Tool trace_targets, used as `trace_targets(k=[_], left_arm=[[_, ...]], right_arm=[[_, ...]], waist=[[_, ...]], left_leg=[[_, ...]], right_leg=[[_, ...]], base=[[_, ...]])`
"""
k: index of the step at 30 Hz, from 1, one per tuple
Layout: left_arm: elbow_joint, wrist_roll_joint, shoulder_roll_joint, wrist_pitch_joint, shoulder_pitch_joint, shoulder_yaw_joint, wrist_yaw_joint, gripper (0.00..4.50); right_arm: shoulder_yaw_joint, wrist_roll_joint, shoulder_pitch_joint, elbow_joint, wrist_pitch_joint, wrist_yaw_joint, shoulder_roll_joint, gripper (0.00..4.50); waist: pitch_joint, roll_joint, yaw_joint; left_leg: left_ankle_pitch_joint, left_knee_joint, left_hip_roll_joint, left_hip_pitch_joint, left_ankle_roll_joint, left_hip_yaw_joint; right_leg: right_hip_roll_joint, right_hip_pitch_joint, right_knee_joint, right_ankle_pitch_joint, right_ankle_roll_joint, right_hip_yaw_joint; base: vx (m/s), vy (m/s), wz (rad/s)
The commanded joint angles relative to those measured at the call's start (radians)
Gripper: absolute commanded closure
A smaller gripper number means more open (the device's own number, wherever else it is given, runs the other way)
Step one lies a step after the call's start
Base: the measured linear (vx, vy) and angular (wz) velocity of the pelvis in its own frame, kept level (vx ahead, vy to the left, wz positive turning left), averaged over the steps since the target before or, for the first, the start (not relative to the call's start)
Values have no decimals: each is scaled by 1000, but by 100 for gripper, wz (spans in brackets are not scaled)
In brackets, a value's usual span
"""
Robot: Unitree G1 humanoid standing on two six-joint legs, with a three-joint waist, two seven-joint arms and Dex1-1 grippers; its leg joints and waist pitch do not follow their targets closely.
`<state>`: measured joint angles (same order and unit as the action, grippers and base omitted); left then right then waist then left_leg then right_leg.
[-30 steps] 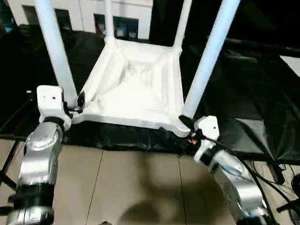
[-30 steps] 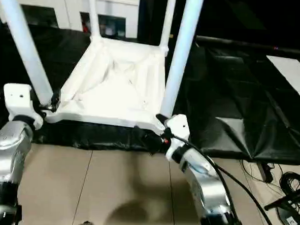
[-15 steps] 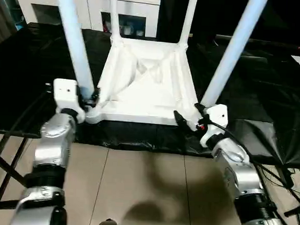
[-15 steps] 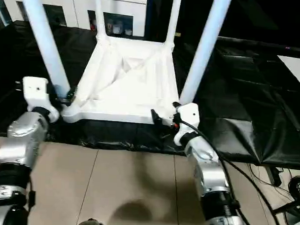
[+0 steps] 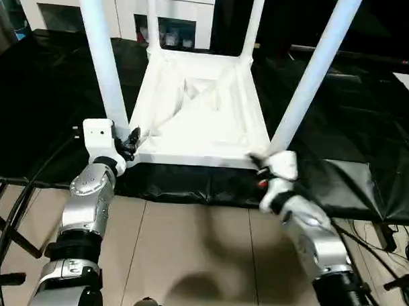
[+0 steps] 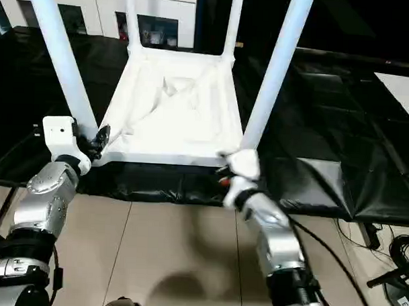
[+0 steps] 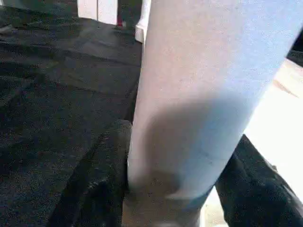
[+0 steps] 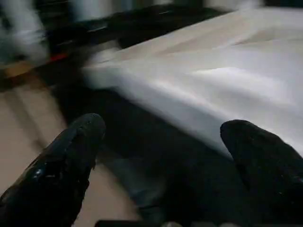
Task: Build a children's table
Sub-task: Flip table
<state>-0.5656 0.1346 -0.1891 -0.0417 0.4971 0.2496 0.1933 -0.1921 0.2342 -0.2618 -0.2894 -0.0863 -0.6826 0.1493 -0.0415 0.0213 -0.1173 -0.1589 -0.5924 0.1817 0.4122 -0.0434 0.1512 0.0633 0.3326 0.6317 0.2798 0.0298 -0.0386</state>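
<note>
The children's table lies upside down, its white ribbed tabletop [image 5: 199,119] on black cloth and four white legs standing up from the corners. My left gripper [image 5: 129,142] is at the base of the near-left leg [image 5: 103,62]. In the left wrist view this leg [image 7: 203,94] fills the gap, with both black fingers [image 7: 104,179] closing on its sides. My right gripper [image 5: 256,161] hovers at the near-right corner, below the near-right leg [image 5: 315,69]. Its fingers [image 8: 71,156] stand wide apart with nothing between them, facing the tabletop's edge [image 8: 199,90].
The black cloth [image 5: 45,100] covers a low platform that ends just in front of my arms, above tan floor [image 5: 187,260]. A white cabinet [image 5: 176,11] with glass doors stands behind. Cables [image 5: 389,240] lie on the right, and a black stand [image 5: 0,233] is on the left.
My left gripper's fingers have closed in on the near-left leg. My right arm has shifted at the near-right corner and is blurred, still open. The camera has also moved.
</note>
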Motion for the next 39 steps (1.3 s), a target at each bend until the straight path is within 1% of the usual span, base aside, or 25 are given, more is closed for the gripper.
trace_targets(k=[1,2,5,6,8,12,13,14,15,17,18,19,20,21,22,24,25,27,28,29,30,33,34,36,39], left_arm=[[-9,14,-4,-1,24,2,5,207],[-9,14,-4,-1,24,2,5,207],[-1,31,0,-20,23,0,22,223],[1,40,3,-35,23,1,30,226],[1,56,9,-47,26,6,34,226],[18,112,34,-97,36,32,40,226],[38,146,50,-128,40,47,41,226],[46,158,57,-138,41,51,41,226],[70,193,77,-171,44,66,33,226],[93,220,96,-195,46,75,25,226],[117,249,117,-221,47,83,17,226],[150,284,147,-248,47,90,4,226],[161,294,156,-254,47,92,0,226],[175,306,168,-262,46,93,-7,226],[196,316,183,-274,42,88,-12,226],[237,317,205,-291,29,65,-14,226],[259,312,214,-304,21,53,-11,226],[292,297,227,-325,7,38,-10,227],[301,293,231,-331,2,35,-10,228],[301,293,231,-331,2,35,-10,228],[314,297,238,-346,-3,37,-20,228],[321,304,242,-356,-3,33,-35,229],[323,306,243,-358,-3,33,-37,229],[340,311,246,-376,-7,29,-46,229],[354,311,250,-388,-14,25,-48,229]], right_arm=[[4,2,-4,-1,3,-20,8,0],[4,2,-4,-1,3,-20,8,0],[12,10,-11,1,-10,-13,5,0],[16,13,-14,4,-16,-10,3,0],[17,14,-15,10,-24,-12,2,0],[15,16,-8,14,-30,-18,-2,0],[16,17,-4,12,-35,-9,-8,0],[18,18,-3,11,-40,-3,-11,0],[24,16,-5,1,-53,17,-19,0],[28,11,-6,-7,-61,35,-23,0],[38,7,-10,-21,-71,64,-31,0],[56,5,-17,-41,-81,105,-43,0],[63,6,-19,-48,-82,118,-48,0],[74,8,-23,-56,-84,136,-54,0],[94,18,-29,-67,-87,159,-65,0],[136,47,-39,-84,-87,199,-90,0],[153,65,-42,-84,-86,208,-102,0],[188,105,-56,-91,-75,217,-128,0],[207,129,-67,-101,-67,218,-141,0],[207,129,-67,-101,-67,218,-141,0],[243,164,-90,-128,-48,226,-165,0],[313,260,-147,-183,-24,199,-208,0],[321,267,-153,-188,-25,198,-212,0],[369,289,-205,-251,-10,214,-230,0],[396,293,-250,-312,2,229,-233,0]], waist=[[60,-5,-4],[59,-7,-4],[58,-7,-4],[59,-9,-5],[59,-7,-6],[60,-6,-11],[59,-6,-11],[59,-6,-12],[61,-5,-14],[62,-4,-17],[65,-1,-23],[67,0,-27],[73,1,-32],[72,3,-32],[70,1,-36],[69,1,-35],[68,6,-36],[67,2,-36],[68,-1,-33],[68,0,-33],[69,-4,-34],[69,-6,-34],[70,-6,-32],[71,-9,-32],[71,-8,-32]], left_leg=[[-169,79,57,-40,31,-18],[-169,80,57,-41,27,-17],[-170,80,56,-41,20,-16],[-170,80,56,-41,18,-16],[-162,78,55,-43,20,-15],[-159,78,56,-42,19,-14],[-160,79,55,-41,20,-14],[-157,79,56,-41,20,-13],[-141,76,55,-40,25,-12],[-123,74,54,-40,32,-10],[-81,68,52,-38,41,-6],[-63,65,50,-40,46,-5],[-25,57,50,-40,60,-1],[-13,55,48,-37,69,1],[-13,55,47,-35,77,3],[-46,59,52,-37,74,2],[-45,59,53,-36,75,2],[-55,62,55,-35,77,1],[-47,60,54,-36,76,1],[-44,60,54,-36,76,0],[-40,59,54,-37,73,0],[-50,61,54,-37,64,-1],[-55,61,54,-36,63,0],[-43,62,54,-37,53,-1],[-30,60,52,-37,43,1]], right_leg=[[83,-13,-58,-225,-191,30],[84,-11,-58,-222,-196,30],[84,-10,-59,-215,-199,31],[85,-10,-58,-216,-201,31],[84,-10,-57,-224,-203,31],[85,-10,-56,-226,-204,30],[85,-10,-57,-221,-204,30],[85,-10,-56,-223,-208,29],[85,-11,-55,-238,-209,30],[85,-10,-53,-254,-211,29],[84,-12,-47,-299,-215,27],[83,-10,-45,-318,-221,27],[83,-7,-39,-370,-232,27],[81,-6,-39,-387,-235,26],[81,-4,-40,-386,-236,25],[83,-4,-44,-336,-231,25],[84,-5,-44,-331,-228,26],[86,-5,-45,-314,-216,26],[82,-5,-44,-328,-206,26],[82,-5,-44,-335,-203,26],[82,-4,-43,-344,-195,26],[83,-4,-42,-347,-195,24],[82,-4,-41,-346,-197,24],[80,-3,-40,-350,-196,22],[80,-5,-39,-360,-199,21]], base=[[0,0,0],[0,0,0],[0,0,0],[0,0,0],[0,0,0],[0,0,0],[0,0,0],[0,0,0],[0,0,0],[0,0,0],[0,0,0],[0,0,0],[0,0,0],[0,0,0],[0,0,0],[0,0,0],[0,0,0],[0,0,0],[0,0,0],[0,0,0],[0,0,0],[0,0,0],[0,0,0],[0,0,0],[0,0,0]])
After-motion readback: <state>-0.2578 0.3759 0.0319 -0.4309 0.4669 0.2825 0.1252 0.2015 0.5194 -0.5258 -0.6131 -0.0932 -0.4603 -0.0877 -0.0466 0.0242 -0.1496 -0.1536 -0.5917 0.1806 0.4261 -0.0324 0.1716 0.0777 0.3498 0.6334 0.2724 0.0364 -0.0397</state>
